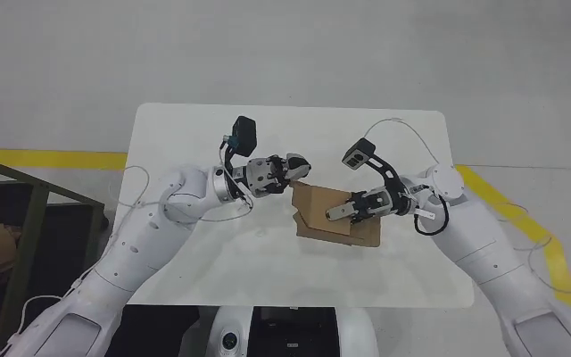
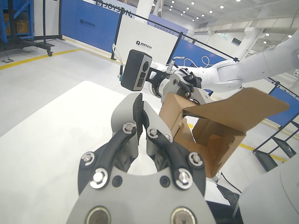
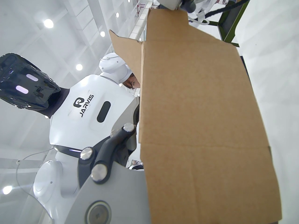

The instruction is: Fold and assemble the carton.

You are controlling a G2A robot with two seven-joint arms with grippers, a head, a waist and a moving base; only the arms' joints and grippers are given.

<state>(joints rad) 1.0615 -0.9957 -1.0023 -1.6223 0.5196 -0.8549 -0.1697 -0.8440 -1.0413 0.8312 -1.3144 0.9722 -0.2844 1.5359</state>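
The right claw (image 1: 339, 212) was clamped on a side panel of the half-opened cardboard carton (image 1: 314, 198), seemingly to hold it steady while its flaps (image 2: 233, 108) stood loose. The left claw (image 2: 139, 101), pads (image 2: 137, 108) nearly together and empty, hung just beside the carton's open end, probably ready to push a flap. Under both claws lay a white worktop (image 1: 268, 134); beyond, pale floor (image 1: 285, 53) with yellow tape (image 1: 62, 159).
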